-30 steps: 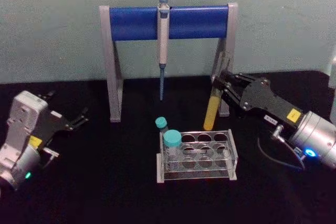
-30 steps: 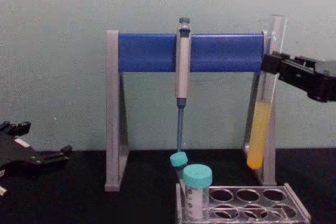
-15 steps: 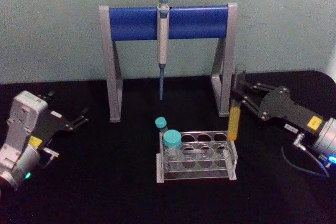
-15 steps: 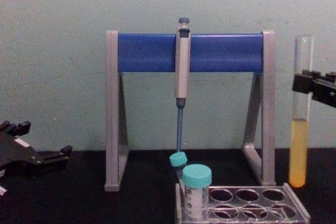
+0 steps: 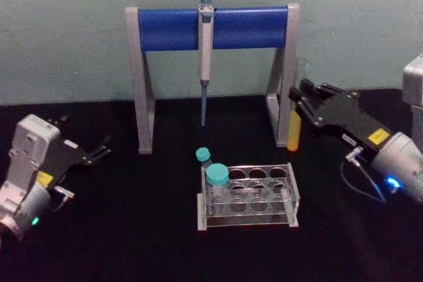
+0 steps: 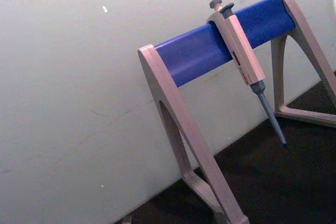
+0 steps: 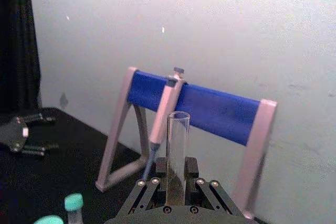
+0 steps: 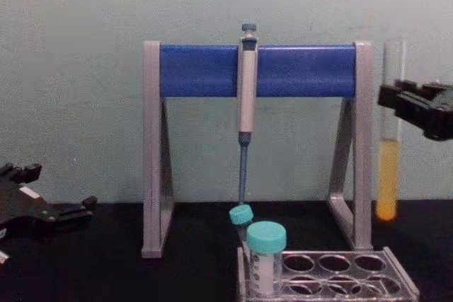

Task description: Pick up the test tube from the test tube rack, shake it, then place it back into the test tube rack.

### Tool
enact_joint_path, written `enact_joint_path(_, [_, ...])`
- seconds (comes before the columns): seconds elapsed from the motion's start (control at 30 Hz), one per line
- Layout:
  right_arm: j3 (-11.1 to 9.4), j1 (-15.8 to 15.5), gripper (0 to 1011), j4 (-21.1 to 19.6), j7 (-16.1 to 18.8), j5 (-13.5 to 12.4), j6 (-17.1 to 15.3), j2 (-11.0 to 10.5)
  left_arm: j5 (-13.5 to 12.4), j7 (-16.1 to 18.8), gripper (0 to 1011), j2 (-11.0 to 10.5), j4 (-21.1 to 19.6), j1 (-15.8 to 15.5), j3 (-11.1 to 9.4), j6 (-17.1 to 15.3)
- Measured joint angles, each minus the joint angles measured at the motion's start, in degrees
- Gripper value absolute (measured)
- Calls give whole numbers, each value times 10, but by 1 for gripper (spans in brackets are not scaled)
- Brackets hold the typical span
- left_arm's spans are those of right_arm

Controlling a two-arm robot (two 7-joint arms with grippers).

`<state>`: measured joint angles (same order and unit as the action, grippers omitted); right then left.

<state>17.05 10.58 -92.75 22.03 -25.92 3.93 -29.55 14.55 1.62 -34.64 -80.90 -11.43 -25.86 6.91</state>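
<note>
The test tube is a long clear glass tube with yellow liquid in its lower part. It hangs upright in the air beside the right leg of the pipette stand, above and behind the test tube rack. My right gripper is shut on its upper half. From the chest the test tube hangs well above the rack, with the right gripper coming in from the right. The right wrist view shows the tube's open top rising between the jaws. My left gripper rests open at the far left.
A grey-and-blue pipette stand holding a pipette stands behind the rack. Two teal-capped tubes occupy the rack's left end. A pale wall closes the back; black tabletop lies all around.
The right gripper swung the tube from a tilt by the stand's leg out to the right and down, then back slightly left and up. The left arm stayed put.
</note>
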Motion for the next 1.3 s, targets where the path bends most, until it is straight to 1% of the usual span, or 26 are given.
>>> enact_joint_path(0.1, [2, 7, 228, 9, 9, -2, 4, 12, 0, 0, 1001, 0, 0, 0, 0, 0])
enact_joint_path(0.13, [3, 11, 229, 15, 21, -9, 7, 19, 0, 0, 1001, 0, 0, 0, 0, 0])
enact_joint_path(0.2, [4, 15, 228, 22, 38, -21, 9, 26, 0, 0, 1001, 0, 0, 0, 0, 0])
enact_joint_path(0.4, [8, 19, 228, 27, 77, -51, 13, 31, 0, 0, 1001, 0, 0, 0, 0, 0])
enact_joint_path(0.43, [10, 19, 229, 27, 89, -59, 14, 29, 0, 0, 1001, 0, 0, 0, 0, 0])
enact_joint_path(0.57, [14, 18, 228, 24, 115, -76, 17, 20, 0, 0, 1001, 0, 0, 0, 0, 0])
enact_joint_path(0.67, [19, 14, 229, 18, 144, -93, 20, 3, 0, 0, 1001, 0, 0, 0, 0, 0])
enact_joint_path(0.77, [20, 9, 228, 12, 154, -98, 21, -9, 0, 0, 1001, 0, 0, 0, 0, 0])
enact_joint_path(0.8, [20, 5, 229, 8, 157, -100, 21, -18, 0, 0, 1001, 0, 0, 0, 0, 0])
enact_joint_path(0.87, [19, -2, 229, 0, 156, -101, 22, -31, 0, 0, 1001, 0, 0, 0, 0, 0])
enact_joint_path(0.97, [15, -11, 228, -6, 148, -100, 22, -43, 0, 0, 1001, 0, 0, 0, 0, 0])
enact_joint_path(1.07, [8, -19, 228, -12, 132, -95, 22, -52, 0, 0, 1001, 0, 0, 0, 0, 0])
enact_joint_path(1.1, [4, -22, 229, -15, 122, -90, 21, -55, 0, 0, 1001, 0, 0, 0, 0, 0])
enact_joint_path(1.17, [2, -24, 229, -17, 109, -85, 17, -57, 0, 0, 1002, 0, 0, 0, 0, 0])
enact_joint_path(1.2, [-1, -25, 228, -18, 94, -78, 11, -56, 0, 0, 1001, 0, 0, 0, 0, 0])
enact_joint_path(1.27, [-3, -26, 228, -19, 77, -69, 5, -54, 0, 0, 1001, 0, 0, 0, 0, 0])
enact_joint_path(1.3, [-5, -25, 229, -20, 64, -61, 0, -51, 0, 0, 1001, 0, 0, 0, 0, 0])
